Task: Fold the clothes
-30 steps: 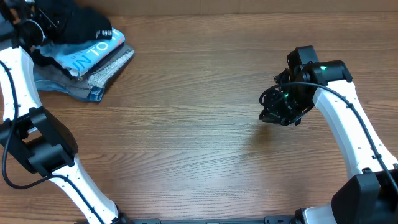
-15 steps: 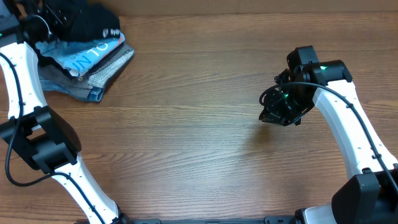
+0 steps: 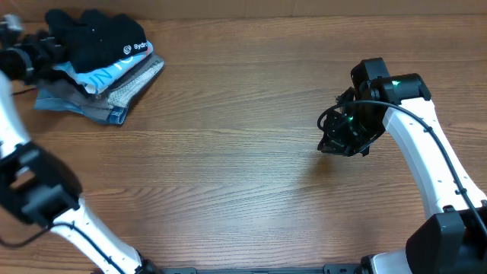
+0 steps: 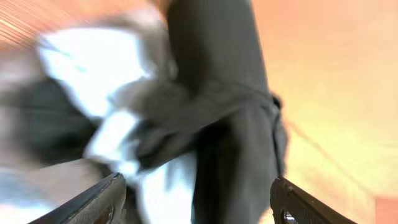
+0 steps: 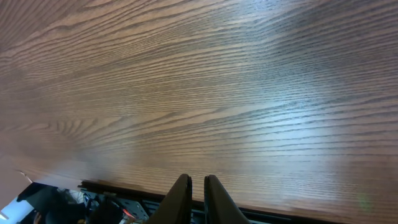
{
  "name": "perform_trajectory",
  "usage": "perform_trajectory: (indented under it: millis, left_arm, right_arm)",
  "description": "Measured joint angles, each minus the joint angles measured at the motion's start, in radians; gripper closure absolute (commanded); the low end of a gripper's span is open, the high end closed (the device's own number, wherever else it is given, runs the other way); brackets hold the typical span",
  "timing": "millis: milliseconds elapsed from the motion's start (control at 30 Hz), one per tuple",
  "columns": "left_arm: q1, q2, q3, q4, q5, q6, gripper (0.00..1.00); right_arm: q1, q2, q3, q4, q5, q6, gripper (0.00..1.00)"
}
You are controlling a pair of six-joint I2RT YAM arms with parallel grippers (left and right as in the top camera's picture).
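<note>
We see the black tee point(image 3: 103, 42) bunched atop a stack of folded clothes point(image 3: 125, 91) in the surface's point(image 3: 228, 190) far-left corner, nr the back edge. Left jaws stand wide apart at the stack's left edge, gripping nothing. Right jaws, pressed narrow w/ nothing held, hang mid-right, well apart from the stack, w/ open wood btw.

Black T-shirt point(image 3: 97, 39) bunched atop garment stack point(image 3: 122, 95), table point(image 3: 228, 167) far-left corner.
</note>
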Motion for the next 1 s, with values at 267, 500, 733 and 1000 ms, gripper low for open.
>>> perform_trajectory:
  millis: [267,500,733,1000]
  left_arm:
    - [0.072,-0.344,0.000,-0.157,0.045,0.107,0.48]
    - [-0.075,-0.594,0.004,-0.406,0.046,0.297,0.29]
    - [-0.250,-0.831,0.003,-0.656,-0.124,0.372,0.00]
    - [-0.300,-1.023,-0.003,-0.762,-0.284,0.288,0.00]
  right_arm:
    - [0.000,-0.001,0.000,0.031,0.000,0.000,0.86]
    - [0.000,-0.143,0.011,0.119,0.029,-0.003,0.75]
    - [0.000,-0.536,0.074,0.213,0.088,-0.029,0.00]
    - [0.000,-0.768,0.086,0.206,0.097,-0.031,0.00]
